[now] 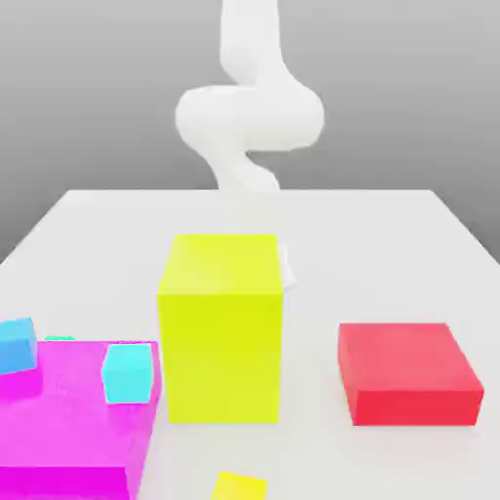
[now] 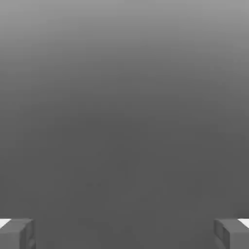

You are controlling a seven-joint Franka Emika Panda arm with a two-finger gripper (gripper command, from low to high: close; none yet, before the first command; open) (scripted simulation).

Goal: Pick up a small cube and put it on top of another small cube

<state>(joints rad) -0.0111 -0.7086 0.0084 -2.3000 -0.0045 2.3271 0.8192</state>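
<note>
My arm [image 1: 249,107] is plain white and my fingertips [image 2: 17,233] are grey over a grey ground. On the white table [image 1: 391,234] stand a tall yellow-green block [image 1: 221,332], a red slab [image 1: 408,373] and a magenta block [image 1: 68,430]. The small cube [image 1: 239,486] is yellow, another small cube [image 1: 128,372] is turquoise, and a sky-blue cube [image 1: 17,344] is bluer.

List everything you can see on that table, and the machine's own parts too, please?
tall block: one, yellow-green, middle of the table.
flat block: one, red, the exterior view's right.
big flat block: one, magenta, the exterior view's lower left.
turquoise cube: one, on the magenta block.
blue cube: one, sky-blue, at the left edge.
yellow cube: one, small, front edge.
table: one, white.
arm: one, white, behind the tall block.
gripper: jaws open, grey.
</note>
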